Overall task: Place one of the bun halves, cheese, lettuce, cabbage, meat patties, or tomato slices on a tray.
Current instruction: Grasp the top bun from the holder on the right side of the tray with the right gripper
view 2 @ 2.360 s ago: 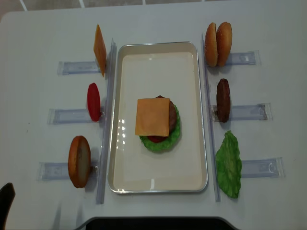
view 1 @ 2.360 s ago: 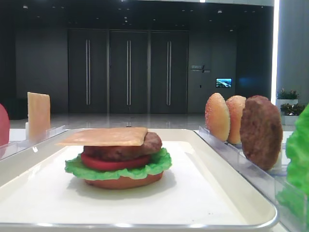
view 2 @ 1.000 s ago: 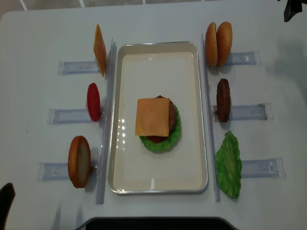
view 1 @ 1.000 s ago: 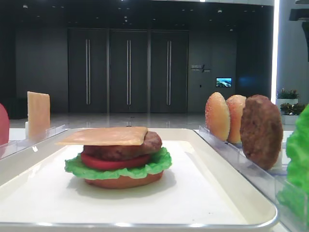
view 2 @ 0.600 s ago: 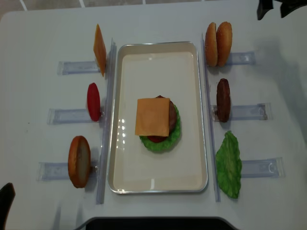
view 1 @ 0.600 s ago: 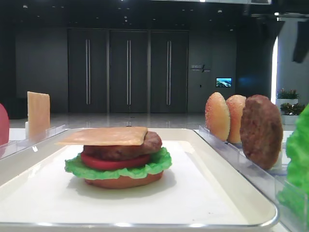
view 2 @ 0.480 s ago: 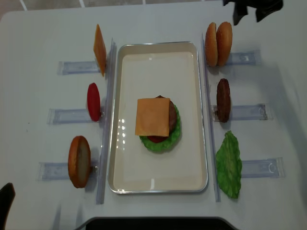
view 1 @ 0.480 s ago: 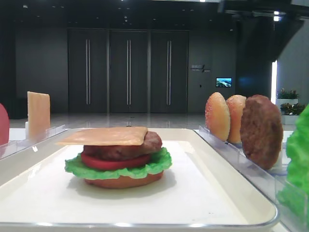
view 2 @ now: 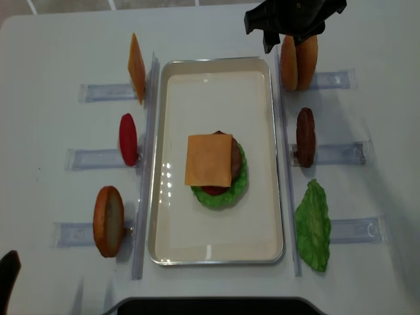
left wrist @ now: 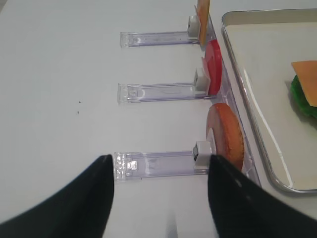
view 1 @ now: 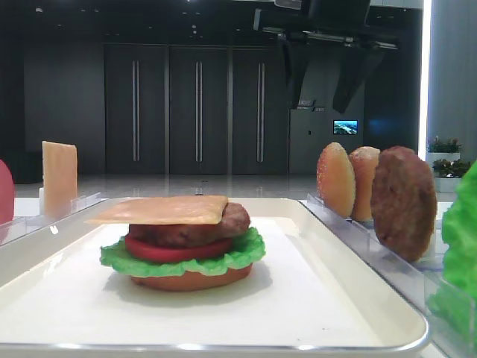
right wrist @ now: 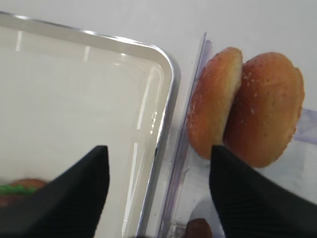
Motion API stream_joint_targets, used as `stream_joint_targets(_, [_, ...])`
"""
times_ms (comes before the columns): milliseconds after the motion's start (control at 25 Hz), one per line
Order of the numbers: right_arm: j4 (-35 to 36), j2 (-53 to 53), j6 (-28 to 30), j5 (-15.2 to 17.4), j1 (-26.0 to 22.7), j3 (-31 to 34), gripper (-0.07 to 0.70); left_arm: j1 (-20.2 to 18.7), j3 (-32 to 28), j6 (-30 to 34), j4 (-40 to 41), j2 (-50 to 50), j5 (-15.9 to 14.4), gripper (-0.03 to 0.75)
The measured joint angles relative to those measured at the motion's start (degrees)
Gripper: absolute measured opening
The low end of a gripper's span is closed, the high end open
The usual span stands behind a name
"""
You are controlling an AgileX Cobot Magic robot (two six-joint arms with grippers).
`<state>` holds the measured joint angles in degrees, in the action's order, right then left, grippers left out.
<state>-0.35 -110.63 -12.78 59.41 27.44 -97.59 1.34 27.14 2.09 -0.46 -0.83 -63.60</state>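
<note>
Right tool (right wrist: 156, 191), a black claw, hangs over the far right corner of the big white tray with round corners (view 2: 216, 246). Its two dark fingers (right wrist: 74, 193) are spread wide apart and nothing is between them. Just beyond its right finger stand two domed golden buns with pale seeds (right wrist: 247, 109). They stand on edge, pressed side by side, in a clear plastic rack (right wrist: 183, 163) that runs beside the tray rim. The tool is not touching the buns. In the top view the tool (view 2: 289, 23) sits right above those buns (view 2: 298, 62).

Farther back toward the robot from the right tool, on the same side, a dark brown round meat patty (view 2: 305, 136) stands on edge in its rack. A wavy bright green lettuce leaf (view 2: 313, 226) is after that.

Inside the tray, well away from the right tool, is a stack. A flat orange square cheese slice (view 2: 209, 159) is on top. Under it are meat, a red tomato slice (view 1: 175, 250), green lettuce and a flat brown bottom bun (view 1: 190, 280).

Left tool (left wrist: 158, 198) is high over the white tabletop (left wrist: 59, 99), well apart from the tray. Its fingers are spread wide too and hold nothing. Just ahead of it a brown flat bun (left wrist: 227, 135) stands in a clear rack. Past that bun is a red round tomato disc (left wrist: 214, 73), then an orange cheese square (left wrist: 202, 12).
</note>
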Motion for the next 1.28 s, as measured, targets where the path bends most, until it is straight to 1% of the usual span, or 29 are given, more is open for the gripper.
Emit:
stream_joint_targets(120, [-2.3, -0.7, 0.0, -1.4, -0.1, 0.0, 0.422, 0.0, 0.0, 0.0, 0.0, 0.0, 0.0, 0.461])
stream_joint_targets(360, [-7.3, -2.5, -0.1, -2.0, -0.1, 0.0, 0.421, 0.0, 0.0, 0.0, 0.0, 0.0, 0.0, 0.461])
stream_joint_targets(600, [-7.4, -4.5, -0.1, -3.4, -0.1, 0.0, 0.421, 0.0, 0.0, 0.0, 0.0, 0.0, 0.0, 0.454])
stream_joint_targets(840, [-7.5, -5.6, -0.1, -5.0, -0.1, 0.0, 0.421, 0.0, 0.0, 0.0, 0.0, 0.0, 0.0, 0.417])
stream_joint_targets(1040, [-8.2, -7.2, -0.1, -5.3, -0.1, -0.2, 0.419, 0.0, -0.1, 0.0, 0.0, 0.0, 0.0, 0.393])
stream_joint_targets(1120, [-8.6, -7.6, -0.1, -5.4, -0.1, -0.4, 0.400, 0.0, -0.1, 0.0, 0.0, 0.0, 0.0, 0.377])
stream_joint_targets(1200, [-8.9, -7.9, -0.1, -5.5, -0.1, -0.5, 0.363, 0.0, -0.1, 0.0, 0.0, 0.0, 0.0, 0.361])
stream_joint_targets(1280, [-8.9, -7.9, -0.1, -5.5, -0.1, -0.5, 0.288, 0.0, -0.1, 0.0, 0.0, 0.0, 0.0, 0.346])
